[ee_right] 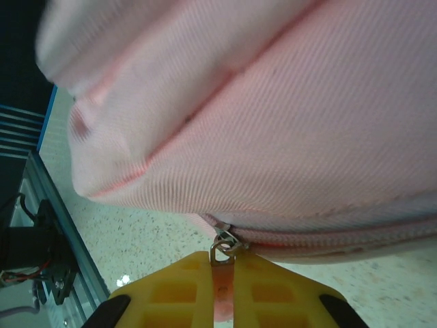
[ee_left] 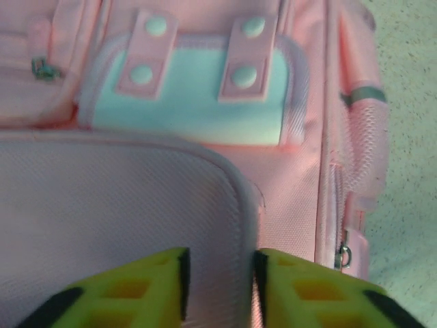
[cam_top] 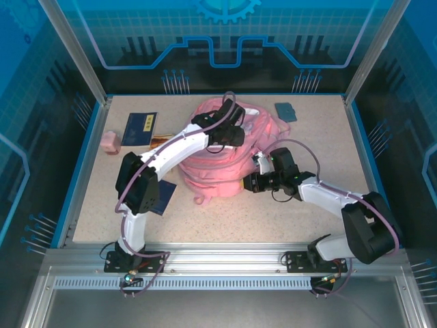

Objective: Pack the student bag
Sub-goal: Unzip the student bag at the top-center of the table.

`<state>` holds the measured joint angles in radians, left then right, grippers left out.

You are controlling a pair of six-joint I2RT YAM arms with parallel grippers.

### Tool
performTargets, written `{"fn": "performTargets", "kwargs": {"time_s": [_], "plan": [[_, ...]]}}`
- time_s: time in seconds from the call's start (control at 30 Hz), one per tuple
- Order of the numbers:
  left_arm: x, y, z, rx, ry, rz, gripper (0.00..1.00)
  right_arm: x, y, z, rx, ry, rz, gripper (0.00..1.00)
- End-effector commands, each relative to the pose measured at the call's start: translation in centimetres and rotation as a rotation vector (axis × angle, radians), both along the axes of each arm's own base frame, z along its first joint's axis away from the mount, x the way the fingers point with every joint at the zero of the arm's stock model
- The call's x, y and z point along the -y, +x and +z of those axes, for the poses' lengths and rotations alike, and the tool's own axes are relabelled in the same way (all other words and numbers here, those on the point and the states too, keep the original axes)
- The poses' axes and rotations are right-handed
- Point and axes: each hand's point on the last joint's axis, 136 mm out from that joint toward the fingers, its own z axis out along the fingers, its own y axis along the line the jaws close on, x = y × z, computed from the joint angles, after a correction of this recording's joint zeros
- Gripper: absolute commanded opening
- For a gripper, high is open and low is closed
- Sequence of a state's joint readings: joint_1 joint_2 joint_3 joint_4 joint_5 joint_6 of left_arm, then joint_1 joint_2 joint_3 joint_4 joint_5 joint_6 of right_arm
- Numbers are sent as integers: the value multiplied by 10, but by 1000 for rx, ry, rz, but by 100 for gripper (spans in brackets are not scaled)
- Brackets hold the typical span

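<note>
Top external. The student bag [cam_top: 218,160] lies slumped in the middle of the counter [cam_top: 334,137], pink and rumpled. The left arm reaches in from the near left, and the left gripper [cam_top: 229,133] sits over the bag's far half. The right gripper [cam_top: 254,183] is at the bag's near-right edge. A dark blue book [cam_top: 140,128] lies at far left with a small pink block [cam_top: 110,142] just beside it. A second dark blue book [cam_top: 164,198] lies partly under the left arm's elbow. A grey-blue flat piece [cam_top: 285,111] sits far right, apart from the bag.

Left wrist. The student bag [ee_left: 300,178] is seen close up. It has a mint panel [ee_left: 191,109] crossed by two pink snap tabs, and below that a flap [ee_left: 116,198] with a pale piped rim. The left gripper [ee_left: 220,260] has its jaws apart, and the rim runs down into the gap between them (whether either jaw touches it cannot be told). A small metal zip puller [ee_left: 343,256] hangs on the bag's right side, and speckled counter [ee_left: 410,205] shows beyond.

Right wrist. The right gripper [ee_right: 222,263] has its jaws slightly apart, around the pink zip pull [ee_right: 222,280]. The pull's metal loop sits just above the jaw tips, at the zip line. The bag's fabric [ee_right: 273,123] bulges overhead, with the counter [ee_right: 136,232] beneath it.
</note>
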<state>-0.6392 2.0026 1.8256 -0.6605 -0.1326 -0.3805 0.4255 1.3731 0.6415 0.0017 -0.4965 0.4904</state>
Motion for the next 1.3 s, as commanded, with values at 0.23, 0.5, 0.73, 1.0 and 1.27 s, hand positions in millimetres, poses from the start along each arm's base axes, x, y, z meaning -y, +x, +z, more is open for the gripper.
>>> {"fn": "performTargets", "kwargs": {"time_s": [0.23,0.5,0.73,1.0,1.27], "plan": [[-31,-48,24,105,81,-369,68,54,46,18,-14,-28,-182,10],[-10,-53,-18,112,167,-591,65,69,58,17,-41,-20,-216,9],[5,-51,-41,108,201,-732,59,71,57,16,-57,-16,-217,9],[5,-43,-63,81,249,-760,58,71,56,15,-71,-15,-215,9],[8,-68,-56,44,176,-855,68,71,57,15,-77,-18,-212,9]]}}
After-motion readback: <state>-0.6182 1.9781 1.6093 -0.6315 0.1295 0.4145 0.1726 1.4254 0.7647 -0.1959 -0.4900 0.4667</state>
